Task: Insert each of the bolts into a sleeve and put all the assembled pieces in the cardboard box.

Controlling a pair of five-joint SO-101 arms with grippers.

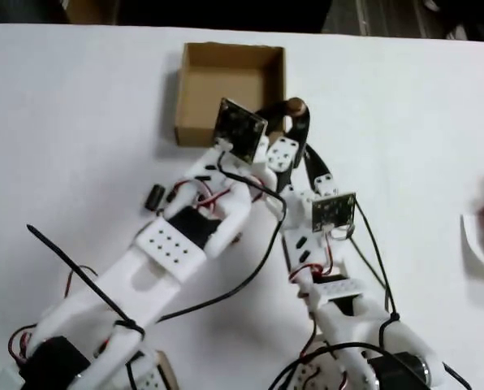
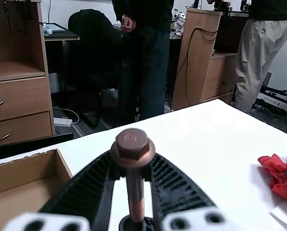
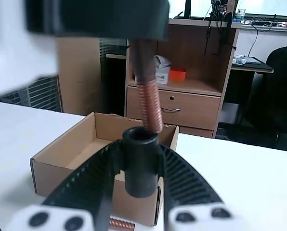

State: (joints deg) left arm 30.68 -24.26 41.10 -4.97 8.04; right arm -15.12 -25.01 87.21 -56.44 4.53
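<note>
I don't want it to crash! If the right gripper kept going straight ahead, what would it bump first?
Probably the cardboard box: its near wall sits straight ahead of the right gripper, though how close is hard to judge.

upright sleeve clamped in fingers; bolt tip at its mouth; cardboard box behind

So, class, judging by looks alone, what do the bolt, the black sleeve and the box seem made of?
The bolt looks like metal, copper-toned with a sheen and cut threads. The sleeve is matte black, perhaps plastic or coated metal. The box is dull brown cardboard with raw edges.
</note>
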